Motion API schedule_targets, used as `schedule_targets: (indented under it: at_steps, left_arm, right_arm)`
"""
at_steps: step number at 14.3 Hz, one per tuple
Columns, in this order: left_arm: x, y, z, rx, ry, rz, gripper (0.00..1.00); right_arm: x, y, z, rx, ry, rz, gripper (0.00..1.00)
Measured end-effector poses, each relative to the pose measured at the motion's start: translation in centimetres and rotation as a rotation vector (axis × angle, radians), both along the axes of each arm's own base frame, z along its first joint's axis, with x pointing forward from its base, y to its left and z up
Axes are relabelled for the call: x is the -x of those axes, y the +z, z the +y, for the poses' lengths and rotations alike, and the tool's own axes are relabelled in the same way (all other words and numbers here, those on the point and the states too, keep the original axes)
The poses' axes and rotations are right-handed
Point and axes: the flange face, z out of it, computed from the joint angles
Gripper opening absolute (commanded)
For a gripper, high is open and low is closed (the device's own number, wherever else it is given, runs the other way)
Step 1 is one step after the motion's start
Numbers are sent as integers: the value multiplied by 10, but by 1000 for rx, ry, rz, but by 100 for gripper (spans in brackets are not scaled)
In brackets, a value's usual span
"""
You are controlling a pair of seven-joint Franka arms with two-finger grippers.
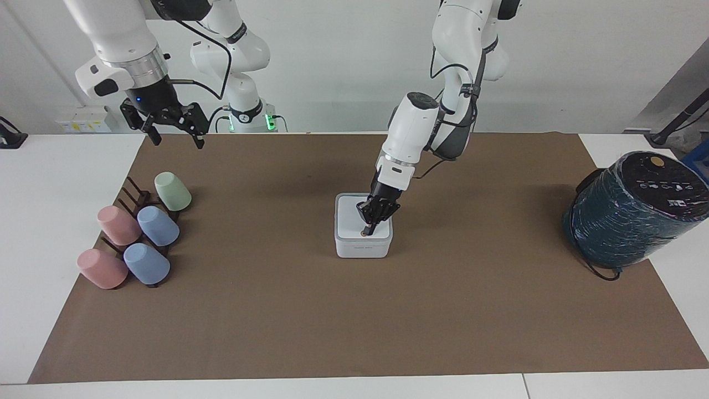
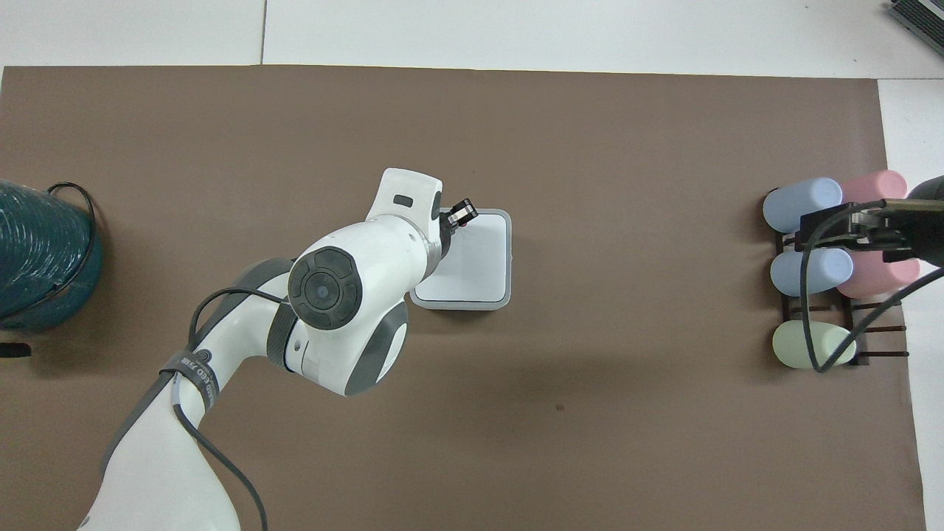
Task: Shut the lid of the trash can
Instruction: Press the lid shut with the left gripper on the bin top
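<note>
Left gripper [image 1: 368, 229] presses lid [image 1: 354, 217] flat on trash can [image 1: 363, 249].

Layout, clock directions read on the overhead view with the trash can [image 1: 363, 244] as centre and 12 pointing away from the robots. The trash can stands mid-mat [image 2: 590, 442], its lid [image 2: 479, 258] lying flat on top of it. The left gripper [image 1: 368, 229] rests its tip on the lid at the edge farthest from the robots, at about 12 o'clock of the lid's middle. At 9 o'clock, at the left arm's end of the table, stands the cylinder [image 1: 634, 208]. At 3 o'clock, at the right arm's end, sits the cup rack [image 2: 859, 324] carrying five cups [image 2: 800, 204]. The right gripper [image 1: 174, 136] waits in the air above the mat's edge near the rack.
</note>
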Motion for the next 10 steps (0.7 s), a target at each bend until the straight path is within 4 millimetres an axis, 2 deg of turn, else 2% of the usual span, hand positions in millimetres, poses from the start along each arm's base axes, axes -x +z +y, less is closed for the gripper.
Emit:
schedule_targets:
  at_steps: [7, 10]
  left_arm:
    - [-2, -1, -2, -1, -1, 1, 2]
    - [-11, 8, -4, -29, -7, 58, 2]
  right_arm:
    - [0, 0, 0, 0, 0, 0, 100]
    - [0, 0, 0, 0, 0, 0, 100]
